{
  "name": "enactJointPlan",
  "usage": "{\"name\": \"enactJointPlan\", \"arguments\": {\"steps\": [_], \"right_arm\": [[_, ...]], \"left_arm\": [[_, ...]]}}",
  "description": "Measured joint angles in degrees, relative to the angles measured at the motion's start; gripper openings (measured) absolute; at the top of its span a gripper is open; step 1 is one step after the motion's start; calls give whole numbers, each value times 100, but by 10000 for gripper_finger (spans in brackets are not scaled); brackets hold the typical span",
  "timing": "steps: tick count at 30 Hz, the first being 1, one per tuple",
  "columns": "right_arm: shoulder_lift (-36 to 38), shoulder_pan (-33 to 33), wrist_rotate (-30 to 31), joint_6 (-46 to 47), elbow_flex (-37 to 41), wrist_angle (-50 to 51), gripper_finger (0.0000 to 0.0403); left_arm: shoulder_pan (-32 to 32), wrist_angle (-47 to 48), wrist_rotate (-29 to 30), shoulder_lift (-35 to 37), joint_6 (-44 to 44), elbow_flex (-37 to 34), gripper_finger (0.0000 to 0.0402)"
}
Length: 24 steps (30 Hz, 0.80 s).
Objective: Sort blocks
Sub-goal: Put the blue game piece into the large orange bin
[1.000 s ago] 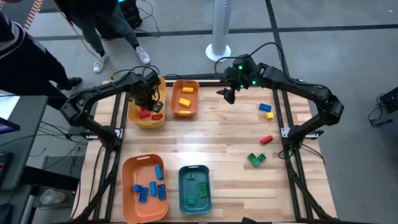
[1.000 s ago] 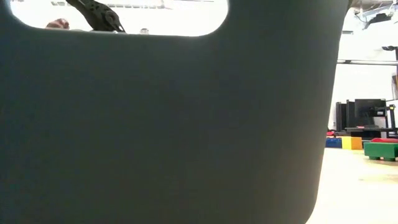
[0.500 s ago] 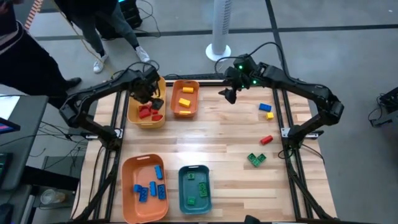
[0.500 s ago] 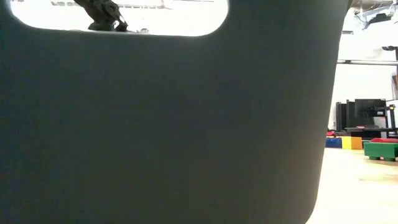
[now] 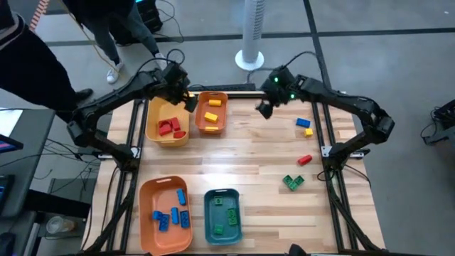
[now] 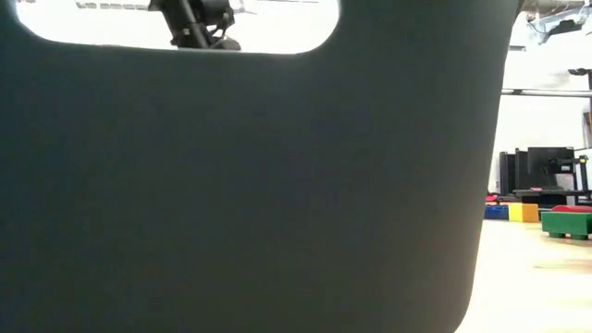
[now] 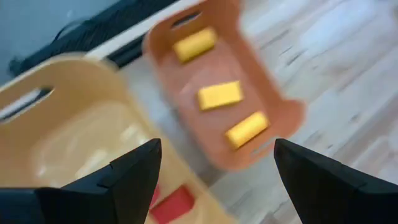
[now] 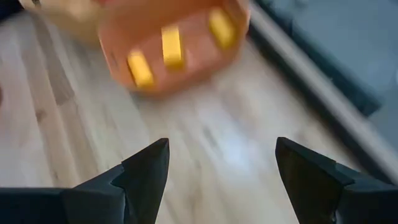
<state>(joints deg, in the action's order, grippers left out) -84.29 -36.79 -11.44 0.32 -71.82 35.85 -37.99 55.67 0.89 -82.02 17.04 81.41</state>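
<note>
Two loose small blue and yellow plastic studded bricks lie just right of right tool, fingers spread, empty; left tool, also spread, empty, well apart from them.

Red blocks binned, yellow blocks binned, blue blocks binned, green blocks binned, five loose blocks on worktop.

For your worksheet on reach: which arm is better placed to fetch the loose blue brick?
Probably the right: its tool hangs open near the blue brick, while the left tool is across the table by the bins.
</note>
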Motion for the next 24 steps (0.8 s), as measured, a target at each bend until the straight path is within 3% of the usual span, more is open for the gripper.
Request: {"name": "enactJointPlan", "arguments": {"steps": [5,13,18,24], "right_arm": [[381,91,22,639,1058,-511,301],[1064,439,966,2127,2359,-1173,301],[1302,712,1013,2818,2458,-708,301],[1676,790,1021,4064,2458,-268,301]], "left_arm": [[425,-327,-4,-9,-66,0,304],[891,-1290,-235,-9,-233,0,304],[1263,-2381,-431,-9,-442,0,304],[1719,-3298,-213,-47,-1100,0,304]]}}
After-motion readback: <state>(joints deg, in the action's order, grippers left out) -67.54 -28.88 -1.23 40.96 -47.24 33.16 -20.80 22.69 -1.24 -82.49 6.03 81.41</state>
